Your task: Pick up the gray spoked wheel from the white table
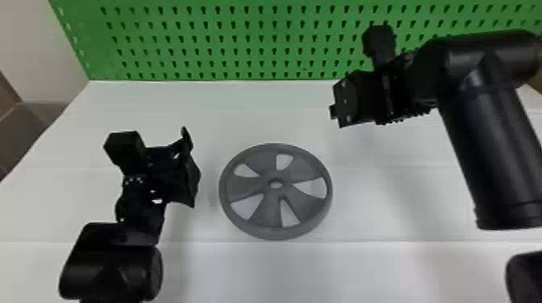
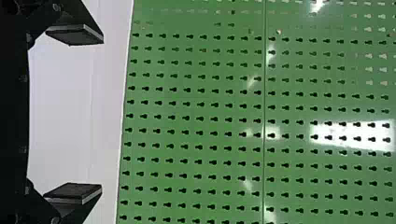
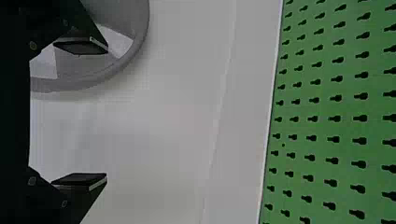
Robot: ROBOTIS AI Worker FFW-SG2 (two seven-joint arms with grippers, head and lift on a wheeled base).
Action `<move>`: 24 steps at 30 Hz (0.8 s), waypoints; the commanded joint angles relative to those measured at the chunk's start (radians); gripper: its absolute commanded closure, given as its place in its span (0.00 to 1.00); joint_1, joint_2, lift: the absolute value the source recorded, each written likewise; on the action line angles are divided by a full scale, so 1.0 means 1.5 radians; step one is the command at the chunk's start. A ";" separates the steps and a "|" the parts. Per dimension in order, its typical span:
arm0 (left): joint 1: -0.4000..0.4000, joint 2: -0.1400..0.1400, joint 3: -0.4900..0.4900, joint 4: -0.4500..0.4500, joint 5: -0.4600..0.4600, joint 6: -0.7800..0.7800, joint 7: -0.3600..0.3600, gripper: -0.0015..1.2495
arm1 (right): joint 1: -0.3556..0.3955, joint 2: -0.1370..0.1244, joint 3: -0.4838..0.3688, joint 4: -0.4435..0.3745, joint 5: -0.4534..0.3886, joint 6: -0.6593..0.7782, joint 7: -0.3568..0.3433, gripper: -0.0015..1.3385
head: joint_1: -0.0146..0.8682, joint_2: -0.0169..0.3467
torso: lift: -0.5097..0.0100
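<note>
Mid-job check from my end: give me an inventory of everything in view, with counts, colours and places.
Wheel: one, gray, flat on the table between the grippers
Table: one, white, under the wheel
Pegboard: one, green, along the table's far edge
Wall: one, off-white, far left
Patches at the left edge: brown and dark gray, cannot tell what
Left gripper: one, black, open and empty, left of the wheel
Right gripper: one, black, open and empty, beyond the wheel to its right
Arms: two, black, left and right
</note>
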 commanded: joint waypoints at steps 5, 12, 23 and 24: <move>-0.006 0.000 -0.008 0.000 -0.011 0.010 0.000 0.13 | -0.082 0.001 0.037 0.131 0.001 0.036 -0.016 0.23 | 0.89 0.23 | 0.82; -0.009 0.002 -0.012 0.000 -0.018 0.016 0.000 0.13 | -0.139 0.006 0.058 0.241 -0.006 0.057 -0.019 0.23 | 0.89 0.23 | 0.82; -0.023 0.006 -0.020 -0.001 -0.024 0.025 0.000 0.13 | -0.207 0.009 0.063 0.367 0.005 0.118 -0.018 0.23 | 0.89 0.23 | 0.82; -0.023 0.007 -0.021 -0.002 -0.024 0.025 0.000 0.13 | -0.210 0.010 0.060 0.378 0.003 0.118 -0.018 0.23 | 0.89 0.23 | 0.82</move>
